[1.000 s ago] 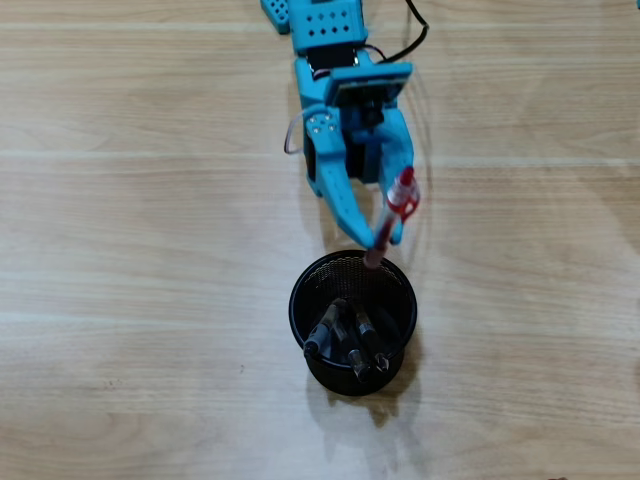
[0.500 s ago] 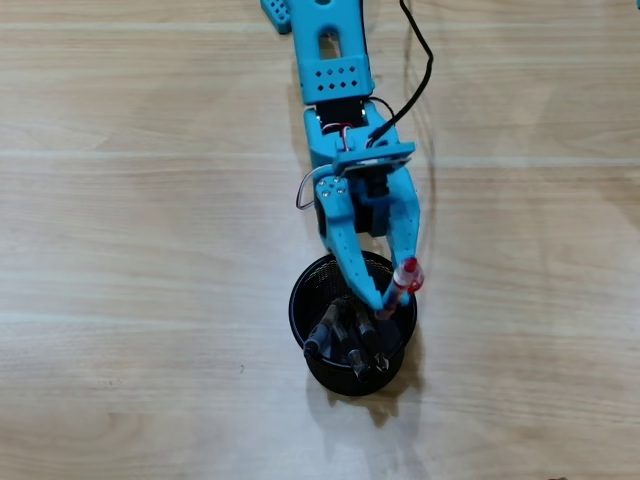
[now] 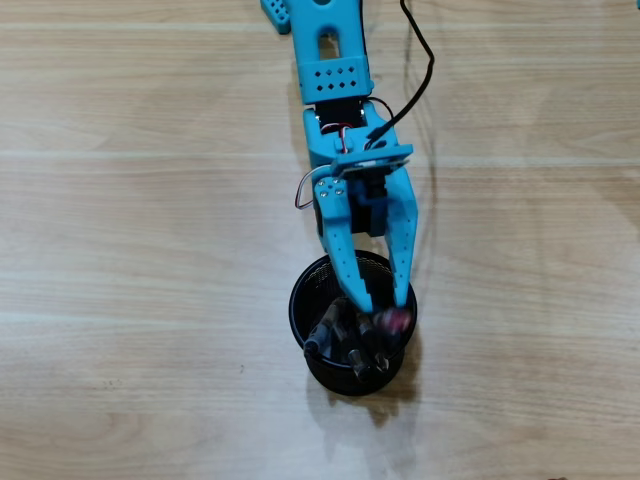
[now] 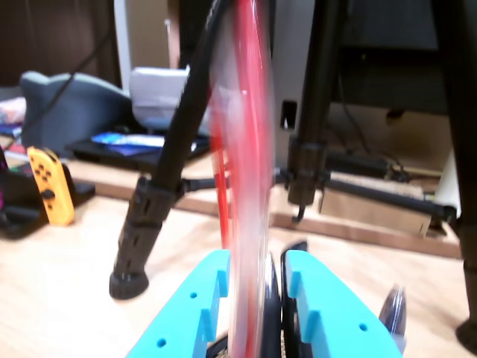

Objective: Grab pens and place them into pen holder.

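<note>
In the overhead view the black mesh pen holder stands on the wooden table with several dark pens leaning inside it. My blue gripper hangs over the holder's far rim, its fingers parted. The red and clear pen is a blur just below the fingertips, inside the holder's right side. In the wrist view the red pen is a smeared upright streak in the gap between the sharp blue fingers of the gripper. A clear pen end pokes up at the right.
The arm's black cable loops off at the top of the overhead view. In the wrist view black tripod legs stand on the table, a yellow controller sits far left, and room clutter lies beyond.
The gripper carried the red pen from outside the holder's far rim to over its opening. Its fingers have now parted and the pen has dropped lower into the holder.
</note>
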Controlling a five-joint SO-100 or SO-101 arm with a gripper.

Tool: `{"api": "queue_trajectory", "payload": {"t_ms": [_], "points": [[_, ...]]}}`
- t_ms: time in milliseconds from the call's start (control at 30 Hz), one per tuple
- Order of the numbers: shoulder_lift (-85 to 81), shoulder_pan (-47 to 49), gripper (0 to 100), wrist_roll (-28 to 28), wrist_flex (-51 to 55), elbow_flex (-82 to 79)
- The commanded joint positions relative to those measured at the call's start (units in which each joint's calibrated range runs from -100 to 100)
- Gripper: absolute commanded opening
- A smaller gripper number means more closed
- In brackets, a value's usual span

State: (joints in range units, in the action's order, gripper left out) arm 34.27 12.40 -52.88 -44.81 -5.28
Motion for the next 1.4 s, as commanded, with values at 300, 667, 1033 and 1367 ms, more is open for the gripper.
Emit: {"api": "queue_trajectory", "payload": {"t_ms": [300, 667, 1033, 1367], "points": [[-3.0, -1.0, 10, 0.1, -0.4, 0.1], [-39.5, -4.2, 2, 11.5, 25.1, -26.5], [-83.2, -7.5, 3, 31.0, 70.3, -46.2], [-111.5, -7.4, 3, 38.3, 84.3, -72.6]]}}
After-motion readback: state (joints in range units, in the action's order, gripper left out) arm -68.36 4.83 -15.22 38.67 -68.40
